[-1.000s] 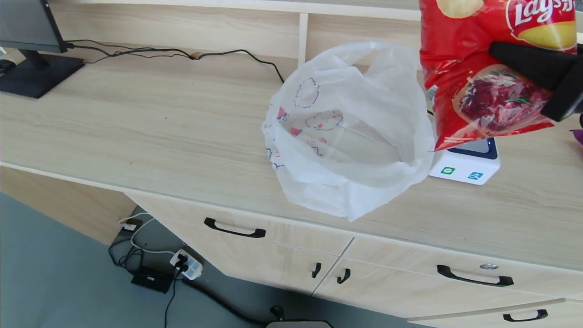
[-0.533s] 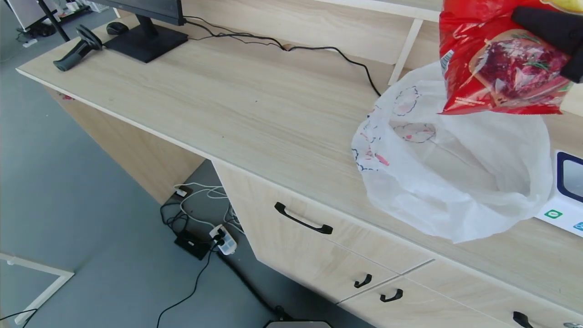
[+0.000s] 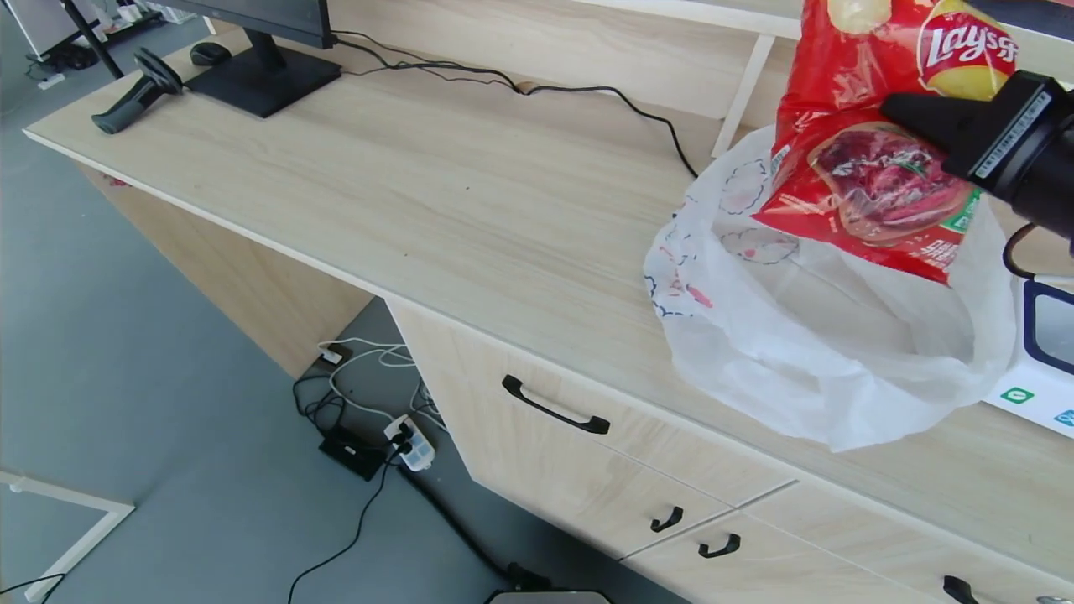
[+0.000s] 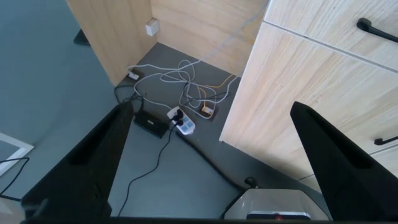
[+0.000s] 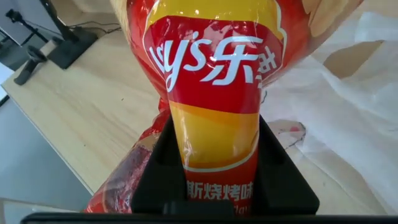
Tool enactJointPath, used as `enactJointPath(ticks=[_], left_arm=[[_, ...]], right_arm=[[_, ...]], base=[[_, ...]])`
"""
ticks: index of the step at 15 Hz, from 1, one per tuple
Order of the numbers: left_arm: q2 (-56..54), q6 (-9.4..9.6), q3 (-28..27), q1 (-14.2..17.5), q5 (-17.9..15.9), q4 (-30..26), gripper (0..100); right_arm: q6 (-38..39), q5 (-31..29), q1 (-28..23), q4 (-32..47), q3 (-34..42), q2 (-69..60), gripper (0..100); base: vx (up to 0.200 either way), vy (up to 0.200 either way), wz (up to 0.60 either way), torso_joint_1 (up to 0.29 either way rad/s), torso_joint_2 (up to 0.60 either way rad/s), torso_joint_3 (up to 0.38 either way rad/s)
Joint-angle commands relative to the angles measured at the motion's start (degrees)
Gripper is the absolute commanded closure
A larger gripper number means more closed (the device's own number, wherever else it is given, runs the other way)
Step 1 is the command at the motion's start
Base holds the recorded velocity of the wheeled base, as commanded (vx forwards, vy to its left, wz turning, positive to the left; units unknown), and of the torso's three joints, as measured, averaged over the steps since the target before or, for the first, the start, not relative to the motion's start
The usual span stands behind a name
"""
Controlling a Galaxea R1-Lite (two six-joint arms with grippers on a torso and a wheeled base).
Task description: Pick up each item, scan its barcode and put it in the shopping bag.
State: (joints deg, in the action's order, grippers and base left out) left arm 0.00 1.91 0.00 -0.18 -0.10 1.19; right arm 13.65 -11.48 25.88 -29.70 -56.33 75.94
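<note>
Pale wood-grain is what the desk (image 3: pixel 470 201) is faced with, and on it the white bag (image 3: pixel 805 369) stands with its mouth wide open. The red chips (image 3: pixel 864 168) are held in the air directly over that mouth, on the bag's far side, with the packet's lower edge dipped to about the level of the rim. It is not resting inside.

The pick-up is thus judged done. The scan is presumed done too, since the packet is hung over the bag and not over the scan box (image 3: pixel 1040 369) just beside the bag. Only the drop is left for this item. Whether further items wait cannot be told.

The right claw (image 3: pixel 902 109) is clenched on the chips, above the bag. In the right wrist view the packet (image 5: pixel 214 93) is seen pinched at its middle between the two black fingers of that claw (image 5: pixel 214 155), its top bulging beyond them and its bottom hanging below towards the bag.

The left claw (image 4: pixel 208 168) is spread wide with nothing in it, well apart from the bag, above the floor in front of the drawers.

A monitor stand (image 3: pixel 264 75) and a hand scanner (image 3: pixel 126 96) are set far from the bag, at the opposite end of the desk.
</note>
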Motion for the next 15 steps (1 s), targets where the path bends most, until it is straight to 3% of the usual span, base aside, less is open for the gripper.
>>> enactJointPath(ticks=[1, 10, 15], left_arm=[[0.09, 0.02, 0.00, 0.09, 0.01, 0.04, 0], [0.00, -0.07, 0.00, 0.01, 0.01, 0.04, 0], [0.00, -0.07, 0.00, 0.01, 0.01, 0.04, 0]], right_arm=[[0.76, -0.12, 0.57, -0.10, 3.42, 1.41, 100], [0.32, -4.42, -2.94, -0.10, 7.03, 1.67, 100], [0.15, -5.48, -3.29, -0.36, -2.03, 7.12, 100]], base=[[0.000, 0.000, 0.00, 0.000, 0.00, 0.000], [0.000, 0.000, 0.00, 0.000, 0.00, 0.000], [0.000, 0.000, 0.00, 0.000, 0.00, 0.000]])
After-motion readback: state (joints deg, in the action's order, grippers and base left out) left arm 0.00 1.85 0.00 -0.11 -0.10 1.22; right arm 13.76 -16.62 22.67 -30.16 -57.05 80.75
